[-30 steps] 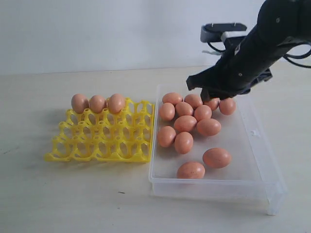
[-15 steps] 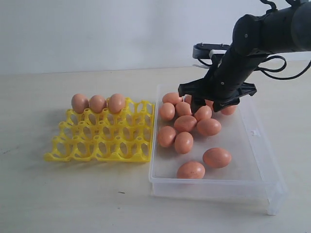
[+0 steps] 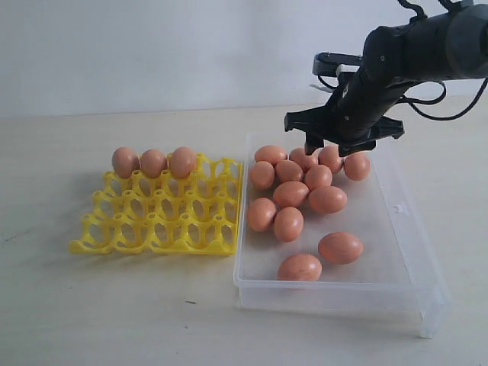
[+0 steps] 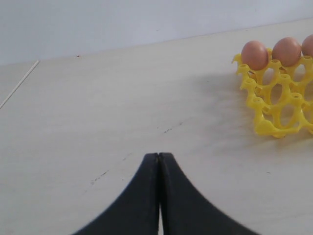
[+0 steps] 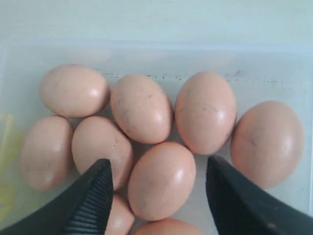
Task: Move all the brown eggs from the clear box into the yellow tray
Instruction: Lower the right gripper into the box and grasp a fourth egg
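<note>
I see my right arm's glossy black rounded casing (image 3: pixel 412 49), with thin black cables (image 3: pixel 450 118) looping off it and a dark camera block with pale trim (image 3: pixel 337 61) at the wrist. The matte black right tool (image 3: pixel 328 146) has ribbed fingers (image 5: pixel 93 200). The black left tool (image 4: pixel 159 161) has smooth, tapering blades.

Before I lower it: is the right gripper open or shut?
Open: the right gripper has its fingers wide apart over the brown eggs, gripping none.

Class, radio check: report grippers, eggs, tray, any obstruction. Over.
Right gripper open over eggs in box. Left gripper shut, over bare table. Three eggs seated in tray. No obstruction seen.
</note>
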Robot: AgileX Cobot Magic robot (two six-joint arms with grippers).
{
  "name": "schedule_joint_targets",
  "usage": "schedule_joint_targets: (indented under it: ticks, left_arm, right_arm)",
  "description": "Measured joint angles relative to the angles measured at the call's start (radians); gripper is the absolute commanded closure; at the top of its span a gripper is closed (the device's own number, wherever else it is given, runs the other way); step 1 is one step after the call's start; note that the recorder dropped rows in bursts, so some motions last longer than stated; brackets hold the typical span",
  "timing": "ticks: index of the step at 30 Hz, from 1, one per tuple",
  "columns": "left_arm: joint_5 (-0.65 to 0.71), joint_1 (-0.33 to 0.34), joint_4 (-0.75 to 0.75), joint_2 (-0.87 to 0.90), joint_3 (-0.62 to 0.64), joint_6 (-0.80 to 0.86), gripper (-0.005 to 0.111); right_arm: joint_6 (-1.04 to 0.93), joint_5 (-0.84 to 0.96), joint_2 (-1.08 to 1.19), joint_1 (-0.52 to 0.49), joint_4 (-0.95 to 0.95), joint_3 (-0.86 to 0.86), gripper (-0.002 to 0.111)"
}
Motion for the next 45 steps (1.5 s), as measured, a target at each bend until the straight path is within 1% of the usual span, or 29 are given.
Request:
schedule_joint_targets:
  ticks: [6, 11, 24, 30, 31, 32, 35, 38, 45]
  left_arm:
    - [0.0, 0.0, 0.0, 0.0, 0.0, 0.0, 0.107]
    - [0.0, 0.0, 0.0, 0.0, 0.0, 0.0, 0.107]
    - [0.0, 0.0, 0.0, 0.0, 0.0, 0.0, 0.107]
    - [0.0, 0.0, 0.0, 0.0, 0.0, 0.0, 0.107]
    - [0.0, 0.0, 0.0, 0.0, 0.0, 0.0, 0.107]
    - [0.0, 0.0, 0.0, 0.0, 0.0, 0.0, 0.107]
    - [0.0, 0.0, 0.0, 0.0, 0.0, 0.0, 0.107]
    - [0.0, 0.0, 0.0, 0.0, 0.0, 0.0, 0.107]
    - [0.0, 0.0, 0.0, 0.0, 0.0, 0.0, 0.107]
  right_arm:
    - [0.008, 0.014, 0.044, -0.008, 0.003, -0.002, 0.054]
    - [0.008, 0.011, 0.08, -0.008, 0.047, -0.002, 0.054]
    - [0.012, -0.062, 0.129, -0.012, 0.093, -0.002, 0.054]
    - [0.012, -0.068, 0.161, -0.012, 0.093, -0.068, 0.054]
    - [0.012, -0.066, 0.163, -0.012, 0.093, -0.074, 0.055]
    - [0.012, -0.066, 0.165, -0.014, 0.101, -0.08, 0.061]
    - [-0.034, -0.064, 0.172, -0.015, 0.118, -0.086, 0.107]
    - [-0.093, -0.047, 0.174, -0.016, 0.122, -0.092, 0.108]
    - [-0.146, -0.011, 0.164, -0.019, 0.14, -0.093, 0.108]
